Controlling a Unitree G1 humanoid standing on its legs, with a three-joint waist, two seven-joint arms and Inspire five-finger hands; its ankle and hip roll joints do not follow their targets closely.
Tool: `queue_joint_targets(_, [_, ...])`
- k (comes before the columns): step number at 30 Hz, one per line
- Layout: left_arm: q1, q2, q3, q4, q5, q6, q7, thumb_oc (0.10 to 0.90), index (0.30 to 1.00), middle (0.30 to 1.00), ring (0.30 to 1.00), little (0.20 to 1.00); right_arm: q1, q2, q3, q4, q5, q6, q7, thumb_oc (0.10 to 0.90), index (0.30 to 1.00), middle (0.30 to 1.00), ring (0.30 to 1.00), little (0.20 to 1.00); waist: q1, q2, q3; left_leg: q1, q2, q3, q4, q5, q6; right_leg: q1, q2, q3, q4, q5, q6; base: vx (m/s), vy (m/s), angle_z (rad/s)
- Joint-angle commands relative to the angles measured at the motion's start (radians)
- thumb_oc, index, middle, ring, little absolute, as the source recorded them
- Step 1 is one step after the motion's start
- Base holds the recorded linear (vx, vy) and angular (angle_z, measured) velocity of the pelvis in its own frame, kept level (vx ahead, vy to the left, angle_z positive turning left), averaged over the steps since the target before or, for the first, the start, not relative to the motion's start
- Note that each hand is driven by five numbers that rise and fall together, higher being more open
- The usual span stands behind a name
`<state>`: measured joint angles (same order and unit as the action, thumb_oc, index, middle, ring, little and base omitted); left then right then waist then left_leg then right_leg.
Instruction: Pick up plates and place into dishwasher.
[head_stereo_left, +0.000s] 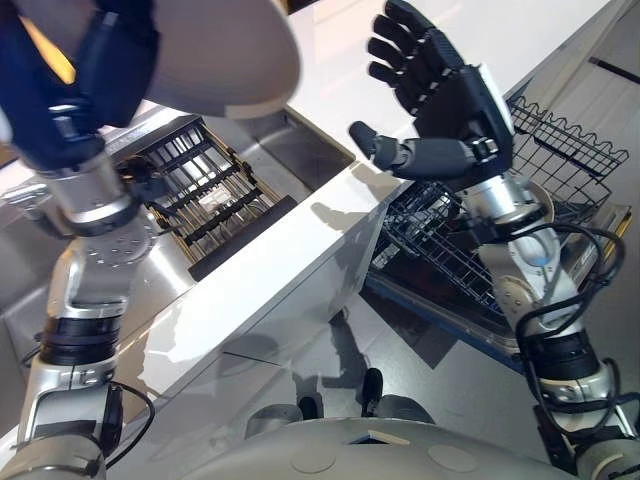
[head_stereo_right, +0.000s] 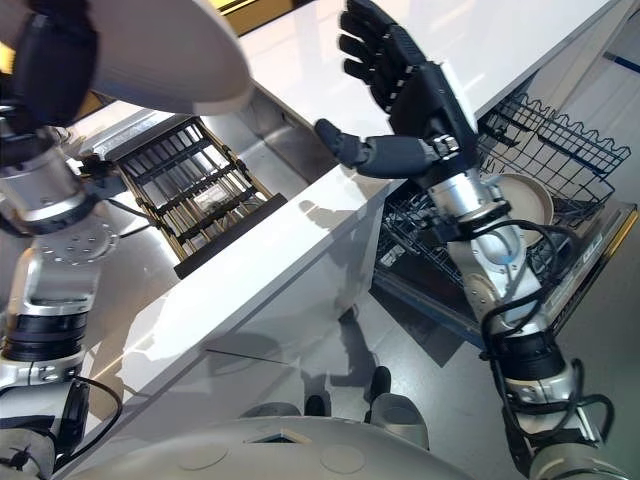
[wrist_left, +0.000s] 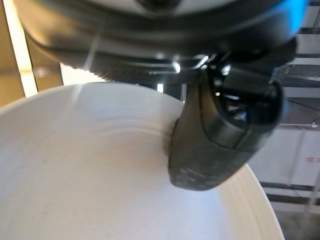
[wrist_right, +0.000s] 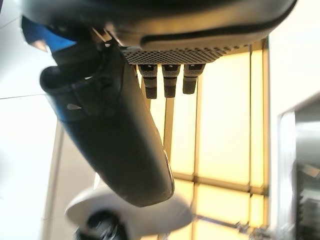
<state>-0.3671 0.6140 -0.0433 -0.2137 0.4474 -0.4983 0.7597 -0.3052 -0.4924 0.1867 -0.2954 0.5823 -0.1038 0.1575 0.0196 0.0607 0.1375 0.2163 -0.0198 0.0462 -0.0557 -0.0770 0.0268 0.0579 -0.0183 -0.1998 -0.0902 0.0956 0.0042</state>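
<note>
Holding a white plate high above the sink, the left hand is seen at the upper left, with its thumb pressed on the plate's inner face. A dark rack lies in the sink below. The right hand is raised over the white surface, its fingers spread wide and empty. Another plate stands in the wire dishwasher basket at the right.
</note>
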Motion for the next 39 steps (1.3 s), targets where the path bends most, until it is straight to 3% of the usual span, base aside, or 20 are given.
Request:
queue_joint_targets(1, [-0.136,0.03,-0.067,0.059,0.027,0.017,0.052,0.1,0.3,0.3,0.3,0.2,-0.126,0.066,-0.001,-0.034,0.078,-0.066,-0.018,0.8,0.9,0.9,0.9,0.9,-0.021,-0.04,-0.13,-0.096,-0.031,0.019,0.01,-0.002,-0.028,0.038,0.026,-0.013,0.143,-0.243,0.033,0.0,0.0,0.0])
queue_joint_targets(7, [-0.144,-0.02,-0.165,0.103,-0.003,0.007,0.022,0.1,0.3,0.3,0.3,0.2,-0.132,0.111,0.047,0.024,0.071,-0.056,-0.049,0.8,0.9,0.9,0.9,0.9,-0.026,-0.039,-0.13,-0.091,-0.031,0.027,0.011,-0.003,-0.022,0.041,0.031,-0.005,0.138,-0.237,0.034,0.0,0.0,0.0])
queue_joint_targets(17, [-0.126,-0.089,-0.243,0.149,-0.027,-0.034,-0.01,0.1,0.3,0.3,0.3,0.2,-0.127,0.141,0.069,0.081,0.034,-0.057,-0.086,0.8,0.9,0.9,0.9,0.9,-0.029,-0.043,-0.121,-0.084,-0.032,0.03,0.006,-0.003,-0.016,0.045,0.035,0.003,0.134,-0.233,0.034,0.01,0.006,-0.04])
queue_joint_targets(18, [-0.123,-0.1,-0.25,0.146,-0.035,-0.039,-0.02,0.1,0.3,0.3,0.3,0.2,-0.122,0.143,0.072,0.085,0.032,-0.051,-0.09,0.613,0.74,0.74,0.74,0.713,-0.029,-0.044,-0.12,-0.084,-0.032,0.03,0.005,-0.002,-0.015,0.045,0.035,0.002,0.134,-0.233,0.035,0.0,0.0,0.0])
queue_joint_targets(19, [-0.121,-0.106,-0.255,0.146,-0.052,-0.045,-0.032,0.1,0.3,0.3,0.3,0.2,-0.121,0.145,0.073,0.094,0.029,-0.05,-0.094,0.364,0.526,0.526,0.526,0.464,-0.029,-0.044,-0.119,-0.084,-0.032,0.031,0.006,-0.002,-0.015,0.046,0.035,0.002,0.134,-0.233,0.035,0.0,0.0,0.0])
queue_joint_targets(20, [-0.122,-0.111,-0.258,0.146,-0.053,-0.046,-0.036,0.1,0.3,0.3,0.3,0.2,-0.121,0.146,0.075,0.097,0.028,-0.05,-0.096,0.292,0.465,0.465,0.465,0.392,-0.029,-0.044,-0.119,-0.084,-0.032,0.031,0.005,-0.002,-0.015,0.046,0.035,0.001,0.134,-0.233,0.035,0.0,0.0,0.0])
queue_joint_targets(21, [-0.122,-0.116,-0.264,0.142,-0.062,-0.046,-0.041,0.1,0.3,0.3,0.3,0.2,-0.12,0.148,0.077,0.101,0.029,-0.054,-0.098,0.1,0.3,0.3,0.3,0.2,-0.029,-0.044,-0.118,-0.083,-0.032,0.031,0.005,-0.002,-0.014,0.046,0.035,0.001,0.134,-0.233,0.035,0.0,0.0,0.0])
queue_joint_targets(27, [-0.088,-0.169,-0.289,0.125,-0.177,-0.065,-0.146,0.1,0.3,0.3,0.3,0.2,-0.097,0.169,0.081,0.107,0.009,-0.064,-0.122,0.1,0.3,0.3,0.3,0.2,-0.027,-0.046,-0.109,-0.085,-0.033,0.03,0.006,-0.002,-0.012,0.046,0.034,-0.002,0.131,-0.23,0.037,0.0,0.0,0.0])
queue_joint_targets(35, [-0.063,-0.229,-0.347,0.097,-0.296,-0.154,-0.322,0.1,0.3,0.3,0.3,0.2,-0.091,0.182,0.081,0.137,0.001,-0.07,-0.175,0.1,0.3,0.3,0.3,0.2,-0.024,-0.046,-0.097,-0.083,-0.037,0.021,0.008,-0.005,-0.007,0.049,0.035,-0.001,0.129,-0.229,0.036,0.0,0.0,0.0])
queue_joint_targets(39, [-0.055,-0.241,-0.371,0.088,-0.405,-0.143,-0.421,0.1,0.3,0.3,0.3,0.2,-0.083,0.181,0.079,0.142,0.013,-0.089,-0.196,0.1,0.3,0.3,0.3,0.2,-0.024,-0.046,-0.095,-0.081,-0.037,0.02,0.005,-0.004,-0.006,0.05,0.035,0.0,0.126,-0.227,0.038,0.0,0.0,0.0])
